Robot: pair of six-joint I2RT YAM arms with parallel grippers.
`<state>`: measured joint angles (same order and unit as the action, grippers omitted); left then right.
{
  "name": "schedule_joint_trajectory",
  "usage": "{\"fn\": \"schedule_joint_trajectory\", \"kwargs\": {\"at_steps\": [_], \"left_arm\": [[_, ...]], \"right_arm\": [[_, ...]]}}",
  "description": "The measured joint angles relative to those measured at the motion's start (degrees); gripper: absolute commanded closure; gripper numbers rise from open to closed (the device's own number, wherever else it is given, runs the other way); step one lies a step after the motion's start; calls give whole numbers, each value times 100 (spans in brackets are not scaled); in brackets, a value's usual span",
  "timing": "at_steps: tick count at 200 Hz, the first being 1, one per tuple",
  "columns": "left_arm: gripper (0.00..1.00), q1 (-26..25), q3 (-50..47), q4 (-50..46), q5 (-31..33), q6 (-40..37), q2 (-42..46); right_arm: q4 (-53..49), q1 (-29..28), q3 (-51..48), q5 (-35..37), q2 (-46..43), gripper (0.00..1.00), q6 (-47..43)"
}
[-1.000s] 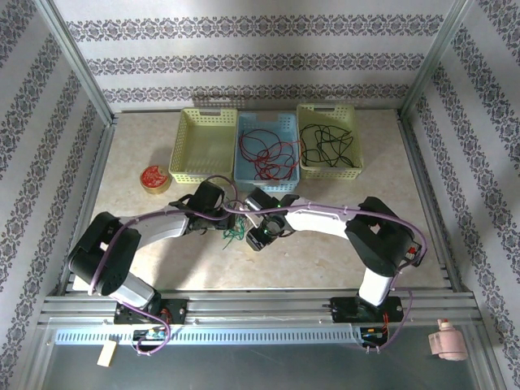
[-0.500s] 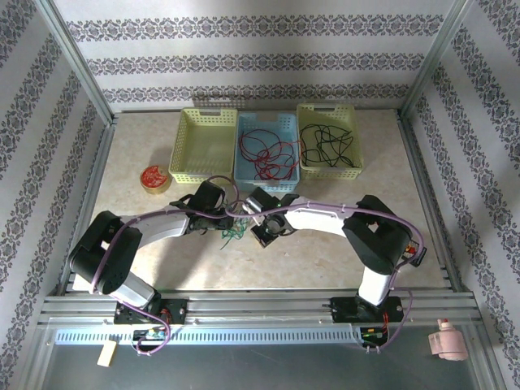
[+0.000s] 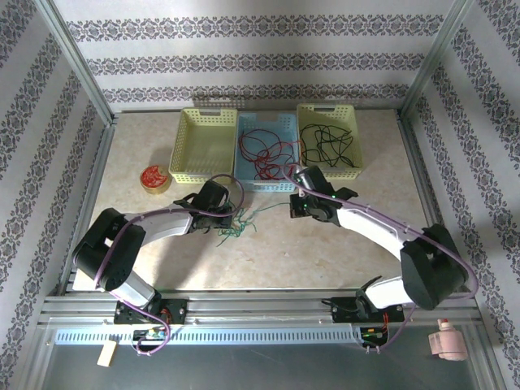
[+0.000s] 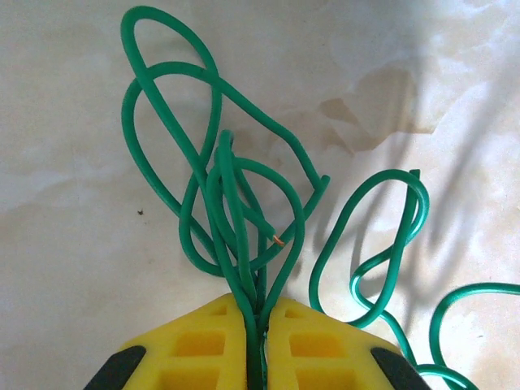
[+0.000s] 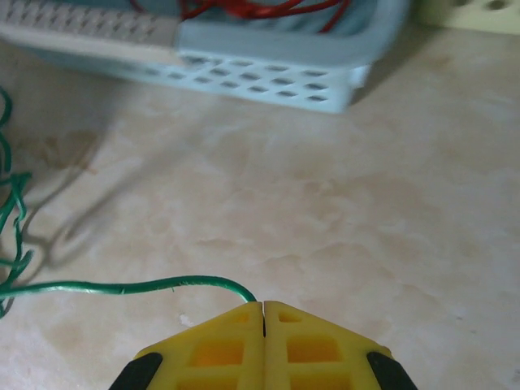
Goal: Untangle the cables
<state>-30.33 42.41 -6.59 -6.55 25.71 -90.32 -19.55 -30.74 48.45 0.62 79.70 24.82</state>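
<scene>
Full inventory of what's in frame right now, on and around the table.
left basket: 1, pale yellow, far side of the table, empty
blue basket: 1, blue, middle of the basket row
right basket: 1, pale yellow, right end of the row
red cables: tangle, count unclear, in the blue basket
black cables: tangle, count unclear, in the right basket
green cables: tangle, count unclear, on the table between the grippers
disc: 1, red and yellow, left of the baskets
pink object: 1, off the table, near right corner
table: 1, beige marbled
left gripper: yellow fingers, shut on the green tangle
right gripper: yellow fingers, shut on a green strand's end
</scene>
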Motion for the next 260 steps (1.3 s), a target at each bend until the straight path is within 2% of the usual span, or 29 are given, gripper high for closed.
{"fn": "schedule_joint_trajectory", "kwargs": {"at_steps": [36,61,82,100,123,138,161,183,213,239,252,260], "left_arm": [[100,0,7,0,76,2,-2],[100,0,7,2,79,2,-2],[100,0,7,2,76,0,-2],[100,0,7,4,74,-2,0],[100,0,7,9,57,-2,0],[100,0,13,4,55,-4,0],[100,0,15,2,55,-4,0],[100,0,15,0,57,-4,4],[100,0,15,0,55,-4,4],[100,0,15,0,55,-4,4],[100,0,15,0,55,-4,4],[100,0,15,0,55,-2,4]], "right_arm": [[33,527,-280,286,-525,100,297],[33,850,-470,448,-872,100,459],[44,1001,-518,433,-1014,94,485],[129,872,-511,203,-984,79,343],[203,260,-275,-286,-529,49,-22],[229,-273,50,-568,0,39,-289],[247,-813,466,-837,739,32,-562],[238,-903,623,-903,1257,32,-592],[125,-901,625,-798,1539,33,-597],[107,-901,643,-732,1650,42,-673],[107,-901,702,-728,1757,53,-734],[120,-901,743,-728,1832,57,-741]]}}
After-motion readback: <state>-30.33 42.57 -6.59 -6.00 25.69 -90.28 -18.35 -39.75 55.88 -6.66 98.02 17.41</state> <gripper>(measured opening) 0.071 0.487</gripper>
